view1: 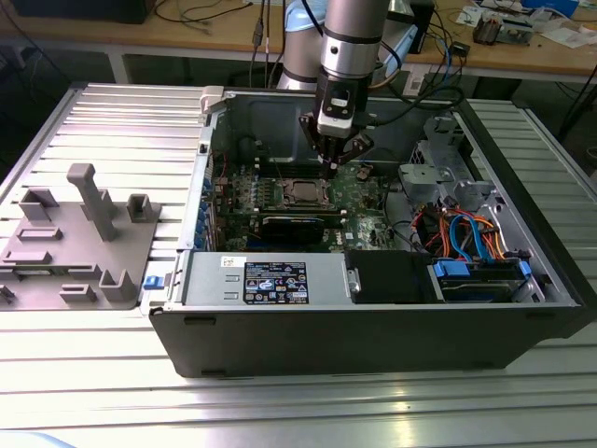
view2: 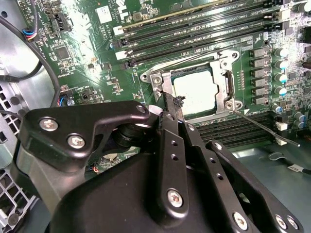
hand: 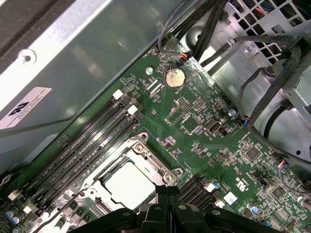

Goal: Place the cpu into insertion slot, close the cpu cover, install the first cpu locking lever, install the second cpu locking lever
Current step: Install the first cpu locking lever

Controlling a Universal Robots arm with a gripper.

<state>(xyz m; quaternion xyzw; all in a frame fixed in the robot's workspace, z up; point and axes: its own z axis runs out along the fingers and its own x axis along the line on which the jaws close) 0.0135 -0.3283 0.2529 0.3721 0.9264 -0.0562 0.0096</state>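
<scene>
Second wrist view: silver cpu (view2: 194, 92) sits framed by cpu cover (view2: 224, 80); fingers (view2: 170, 109) together.

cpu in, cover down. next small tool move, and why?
Probably shift the tool to the locking lever and press it down. The cpu is seated, the cpu cover lies over it, yet the lever's thin rod juts out past the cover's corner, seemingly unlatched. The shut tool is at the cover's opposite edge.

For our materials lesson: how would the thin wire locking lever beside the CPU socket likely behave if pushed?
The locking lever is a long thin metal rod, so probably springy, flexing before it moves. Smooth and narrow, it may slip off the hand.
</scene>
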